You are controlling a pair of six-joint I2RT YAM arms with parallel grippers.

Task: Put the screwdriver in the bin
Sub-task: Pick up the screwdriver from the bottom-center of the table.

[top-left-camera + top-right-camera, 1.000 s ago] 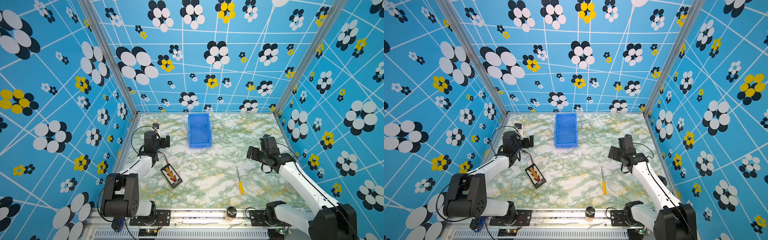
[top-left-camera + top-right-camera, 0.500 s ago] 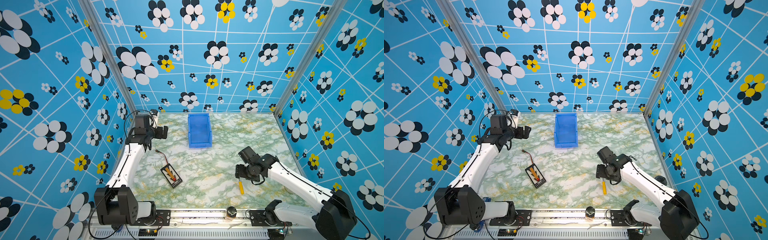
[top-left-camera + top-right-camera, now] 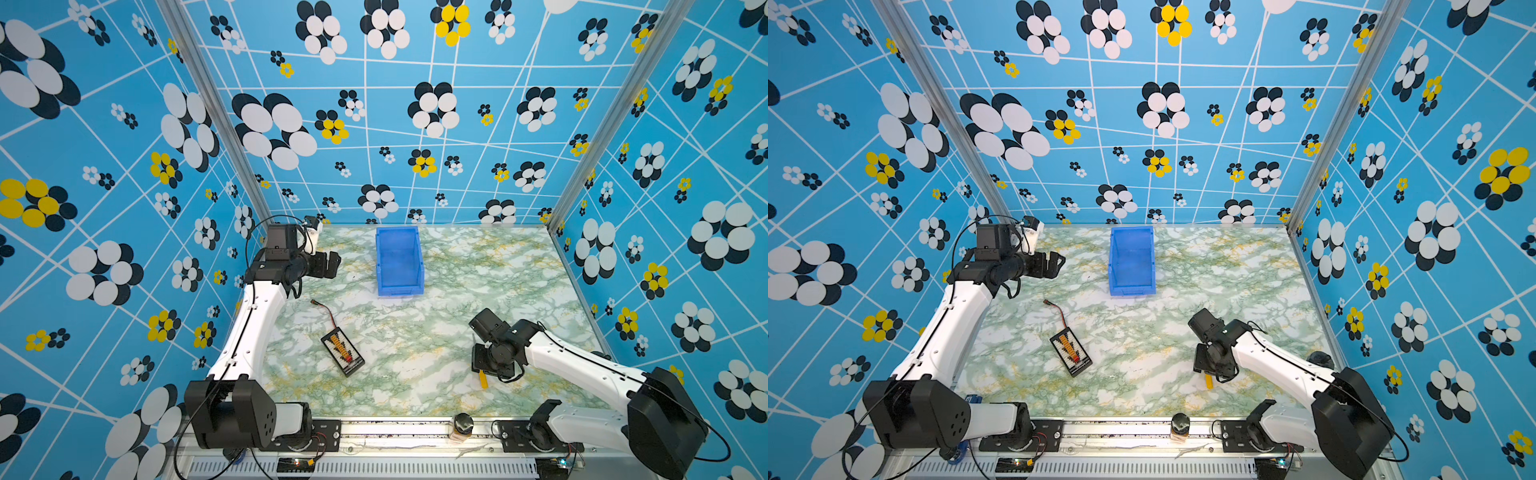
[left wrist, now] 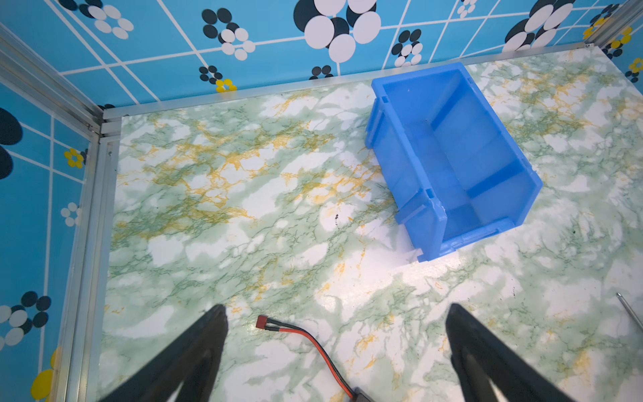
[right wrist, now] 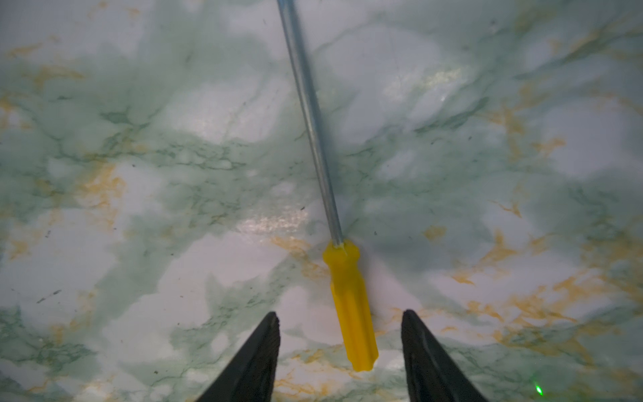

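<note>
The screwdriver lies flat on the marble table at the front right, yellow handle towards the front, grey shaft pointing to the back. My right gripper is low over it and open, one black finger on each side of the handle's end, with a gap on both sides. In both top views the right wrist covers most of the tool; only the handle's end shows. The blue bin stands empty at the back centre. My left gripper hangs open, left of the bin.
A black board with red and black wires lies at the front left, its red plug under the left gripper. A small jar stands on the front rail. Patterned walls enclose three sides.
My right arm came forward and down over the screwdriver's handle, and its jaws narrowed around it. The left arm lifted towards the back left corner.
</note>
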